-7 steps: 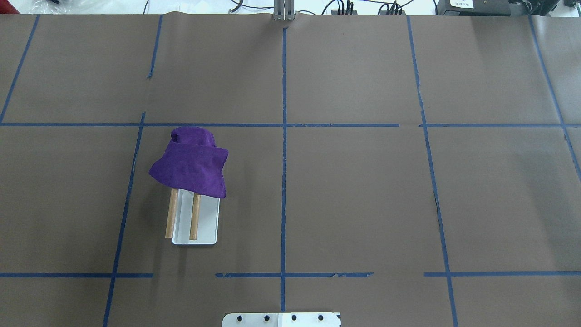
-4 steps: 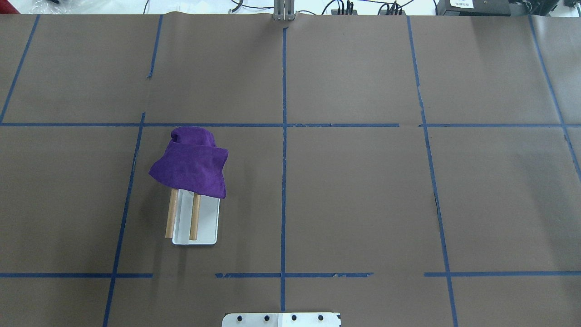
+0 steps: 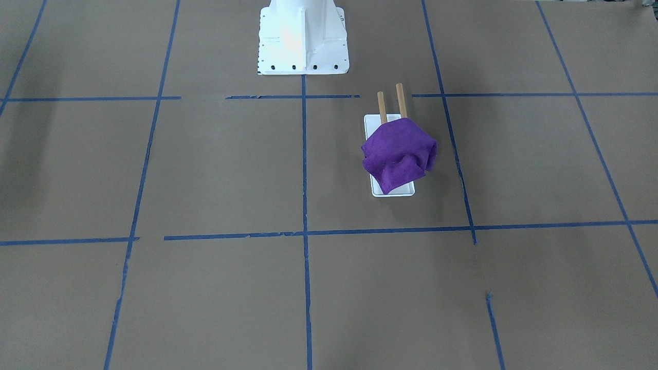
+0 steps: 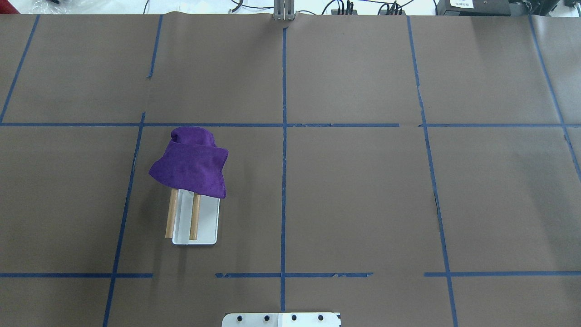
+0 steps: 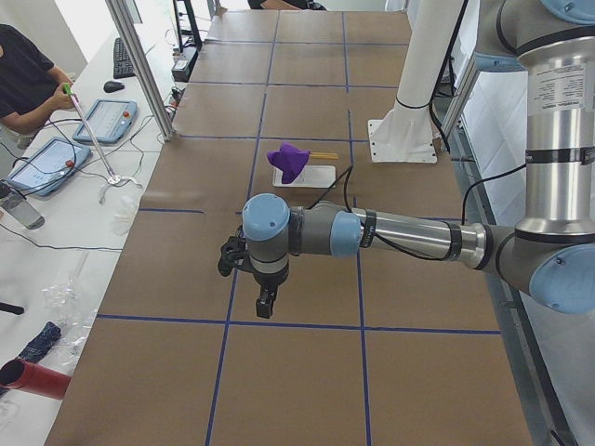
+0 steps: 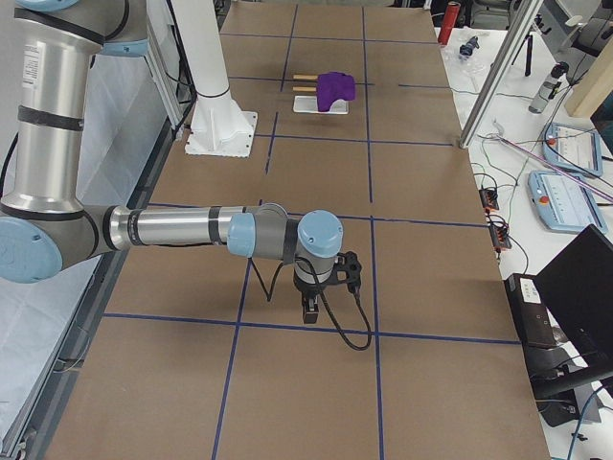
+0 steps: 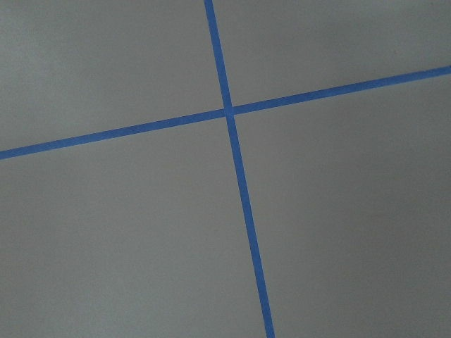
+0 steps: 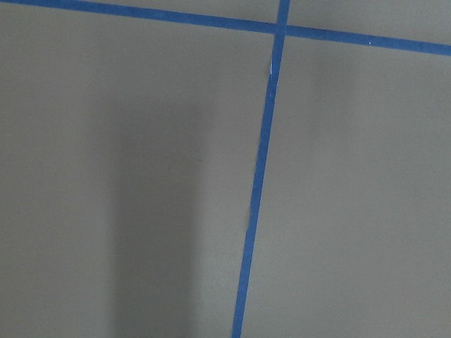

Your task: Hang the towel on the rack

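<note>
We see no change vs 1 s ago: towel (image 4: 190,165) stays draped over rack (image 4: 207,222), prob. done. Left claw (image 5: 265,305) & right claw (image 6: 311,310) hang well apart from it; open or closed, we can't tell.

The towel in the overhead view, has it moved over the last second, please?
No. The towel lies unchanged on the rack, its top still just below the blue tape line.

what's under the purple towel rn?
The towel drapes over the rack, covering the robot-far part of both dowel rods above the white base. Whatever holds the rods up at that end is hidden by the cloth.
</note>
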{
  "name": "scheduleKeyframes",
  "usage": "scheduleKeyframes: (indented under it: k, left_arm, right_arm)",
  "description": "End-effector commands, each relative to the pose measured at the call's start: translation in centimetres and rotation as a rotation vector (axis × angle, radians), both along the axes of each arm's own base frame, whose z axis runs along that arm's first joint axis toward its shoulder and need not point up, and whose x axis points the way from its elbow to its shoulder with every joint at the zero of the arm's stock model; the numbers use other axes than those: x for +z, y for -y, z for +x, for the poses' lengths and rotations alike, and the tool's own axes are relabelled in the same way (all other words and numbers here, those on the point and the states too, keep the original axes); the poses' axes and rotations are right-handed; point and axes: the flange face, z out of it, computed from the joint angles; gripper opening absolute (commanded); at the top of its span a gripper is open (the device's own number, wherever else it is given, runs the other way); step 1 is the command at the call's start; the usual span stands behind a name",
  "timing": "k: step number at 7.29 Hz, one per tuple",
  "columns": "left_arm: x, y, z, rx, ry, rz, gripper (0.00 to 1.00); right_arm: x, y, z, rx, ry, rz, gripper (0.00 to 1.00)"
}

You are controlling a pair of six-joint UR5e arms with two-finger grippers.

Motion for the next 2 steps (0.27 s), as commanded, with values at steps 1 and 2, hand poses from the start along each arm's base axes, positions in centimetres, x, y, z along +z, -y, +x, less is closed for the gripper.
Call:
scheduleKeyframes:
  k: [1, 2]
  left_arm:
    - [0.16, -0.09, 0.22, 0.004, 0.000, -0.005, 1.00]
    - [0.46, -0.10, 0.22, 0.004, 0.000, -0.011, 1.00]
  right_arm:
    - [-0.65, 1.21, -1.12, -0.026, -0.002, 0.018, 1.00]
    - [-0.91, 1.52, -1.19, -0.028, -0.004, 0.027, 1.00]
